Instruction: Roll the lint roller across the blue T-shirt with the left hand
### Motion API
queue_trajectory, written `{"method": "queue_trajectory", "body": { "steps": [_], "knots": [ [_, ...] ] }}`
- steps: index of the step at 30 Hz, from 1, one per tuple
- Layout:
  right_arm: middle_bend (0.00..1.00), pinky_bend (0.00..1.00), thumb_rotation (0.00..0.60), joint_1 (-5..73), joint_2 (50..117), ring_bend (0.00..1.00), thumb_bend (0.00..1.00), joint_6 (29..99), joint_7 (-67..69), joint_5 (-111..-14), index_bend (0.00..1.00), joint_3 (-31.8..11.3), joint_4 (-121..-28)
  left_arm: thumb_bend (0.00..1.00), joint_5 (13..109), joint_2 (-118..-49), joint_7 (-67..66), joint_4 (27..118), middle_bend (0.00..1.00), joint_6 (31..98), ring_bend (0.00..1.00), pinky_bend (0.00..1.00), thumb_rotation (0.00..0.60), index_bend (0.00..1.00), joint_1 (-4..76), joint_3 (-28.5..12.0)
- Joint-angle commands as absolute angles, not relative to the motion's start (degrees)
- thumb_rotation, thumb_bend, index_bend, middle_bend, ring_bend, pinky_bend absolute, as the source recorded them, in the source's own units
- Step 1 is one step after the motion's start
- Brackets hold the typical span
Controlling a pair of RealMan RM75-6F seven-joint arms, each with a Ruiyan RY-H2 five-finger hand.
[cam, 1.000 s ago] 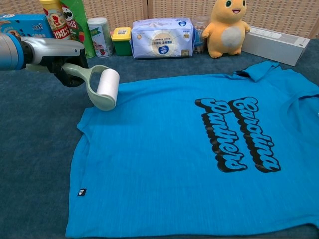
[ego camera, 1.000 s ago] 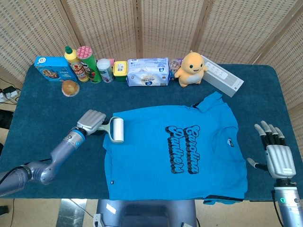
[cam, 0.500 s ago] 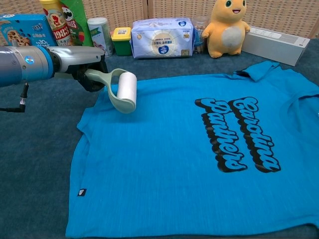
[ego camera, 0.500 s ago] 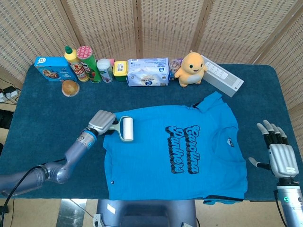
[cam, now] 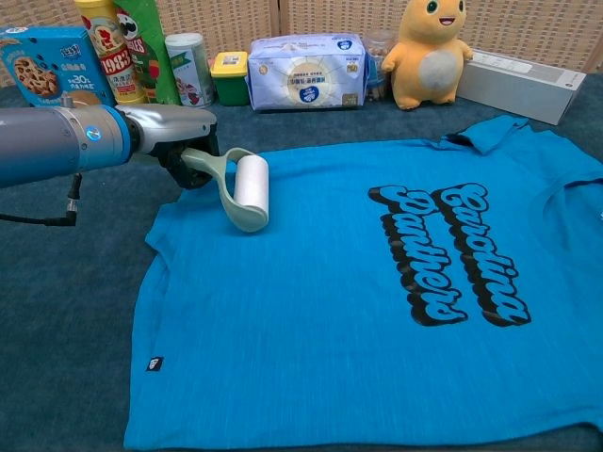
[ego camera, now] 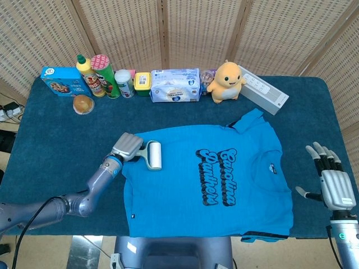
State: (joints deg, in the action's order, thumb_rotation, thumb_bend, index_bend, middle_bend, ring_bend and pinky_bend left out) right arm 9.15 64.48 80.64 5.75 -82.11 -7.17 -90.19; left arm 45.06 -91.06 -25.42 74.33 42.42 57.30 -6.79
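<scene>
The blue T-shirt (ego camera: 213, 182) (cam: 377, 282) with black lettering lies flat in the middle of the dark blue table. My left hand (ego camera: 127, 147) (cam: 179, 141) grips the pale green handle of the lint roller (ego camera: 153, 155) (cam: 247, 191). Its white roll rests on the shirt near the upper left corner. My right hand (ego camera: 331, 182) hovers open with fingers spread at the table's right edge, right of the shirt; the chest view does not show it.
Along the back of the table (ego camera: 50, 134) stand a blue cookie box (ego camera: 60, 80), bottles and cans (ego camera: 101, 74), a tissue pack (ego camera: 175, 85), a yellow plush toy (ego camera: 225, 81) and a long white box (ego camera: 262, 89). A bun (ego camera: 83, 103) lies behind the left arm.
My left hand has moved the lint roller to the right, from the shirt's left edge onto the cloth. The right hand has barely moved.
</scene>
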Motion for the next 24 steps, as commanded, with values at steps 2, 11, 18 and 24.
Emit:
{"method": "queue_trajectory", "body": {
  "steps": [2,11,18,24],
  "knots": [
    [0.00,0.00,0.600,9.10,64.28,0.00,0.00,80.67,6.12,-81.96,0.08,-7.25,-90.22,0.97,43.48,-92.72,-26.80,72.92,0.86,42.49,0.87,0.99,0.600,1.00,58.12,-6.75],
    [0.00,0.00,0.600,9.04,63.91,0.00,0.00,80.73,6.99,-81.84,0.08,-7.40,-90.26,0.97,41.14,-94.89,-28.83,72.08,0.86,42.55,0.87,0.99,0.600,1.00,59.74,-7.47],
    [0.00,0.00,0.600,8.88,63.46,0.00,0.00,80.98,7.75,-81.86,0.08,-7.50,-90.44,0.97,37.68,-96.95,-32.03,70.48,0.86,41.75,0.87,0.99,0.600,1.00,62.34,-7.88],
    [0.00,0.00,0.600,8.77,63.15,0.00,0.00,81.14,8.30,-81.72,0.08,-7.65,-90.56,0.97,35.31,-98.78,-33.39,69.05,0.86,41.03,0.87,0.99,0.600,1.00,64.41,-8.67]
  ]
}}
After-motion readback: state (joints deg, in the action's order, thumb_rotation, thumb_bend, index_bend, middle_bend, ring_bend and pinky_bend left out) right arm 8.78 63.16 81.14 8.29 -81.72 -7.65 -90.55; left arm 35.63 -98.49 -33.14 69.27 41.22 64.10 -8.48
